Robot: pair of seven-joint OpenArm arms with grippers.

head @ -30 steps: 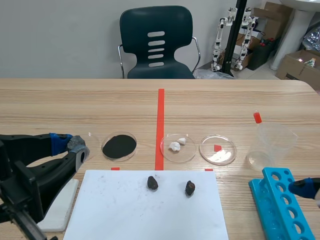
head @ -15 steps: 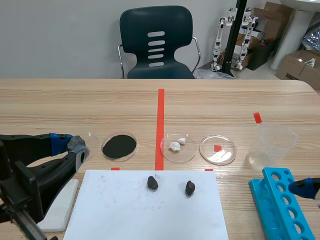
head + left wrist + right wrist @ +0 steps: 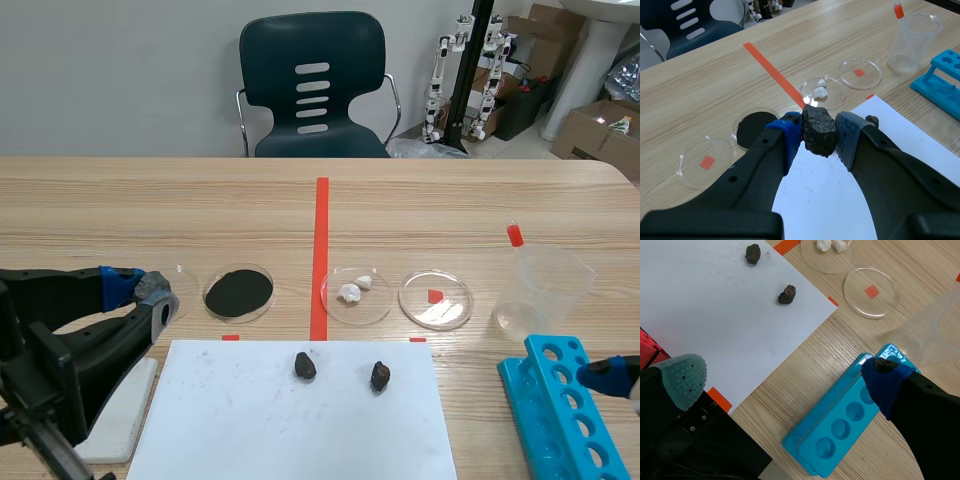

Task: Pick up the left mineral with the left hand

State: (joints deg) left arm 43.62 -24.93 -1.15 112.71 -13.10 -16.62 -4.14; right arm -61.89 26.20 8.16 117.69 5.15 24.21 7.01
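Left mineral [image 3: 818, 131]: dark, rough, blocky lump, clamped between the blue and grey dotted pads of the left gripper [image 3: 818, 141], held above the near corner of the white sheet [image 3: 250, 420]. In the scene view it shows at the fingertips. Two smaller dark rocks [image 3: 305, 365] [image 3: 380, 376] lie apart on the sheet. Petri dishes beyond the sheet: one with black powder [image 3: 238, 292], one with white lumps [image 3: 356, 295], and a clear one over a red tape square [image 3: 435, 299]. Translucent plastic beaker [image 3: 542, 290], contents not discernible. Right gripper [image 3: 784, 381] has its fingers spread wide, holding nothing, above the blue tube rack [image 3: 850, 415], which is cut off at the scene view's edge.
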